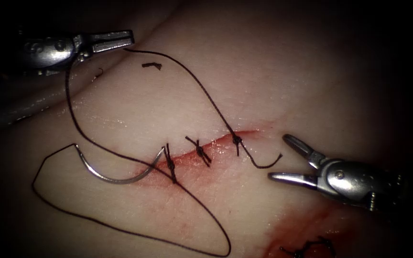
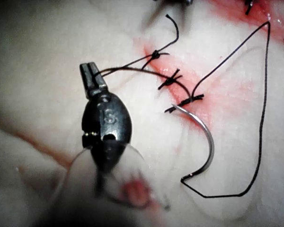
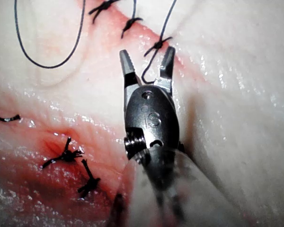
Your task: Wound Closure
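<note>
1. Steel curve of the needle (image 1: 115,177) lies free on the tissue (image 1: 311,86), left of the cut (image 1: 216,145); neither of my tools holds it. Its tip rests beside the leftmost stitch (image 1: 170,165), its tail end points away to the left, and I cannot tell whether the tip enters the tissue.
2. My left tool (image 1: 113,41) sits well above and left of the cut with its fingers (image 1: 108,36) closed on the thread (image 1: 72,114) — the left wrist view shows the strand leaving the closed tips (image 2: 89,71) toward the knots.
3. My right tool (image 1: 288,157) hovers just right of the cut, its fingers (image 1: 298,145) spread open and holding nothing; a short curled thread end (image 1: 264,165) lies between them and the rightmost stitch (image 1: 236,140).
4. Three knotted stitches cross the cut, with red fluid (image 1: 201,167) along it.
5. From the needle's tail the thread runs in a wide loop over the tissue below the cut — a cut end of thread (image 1: 151,65) lies near my left tool.
</note>
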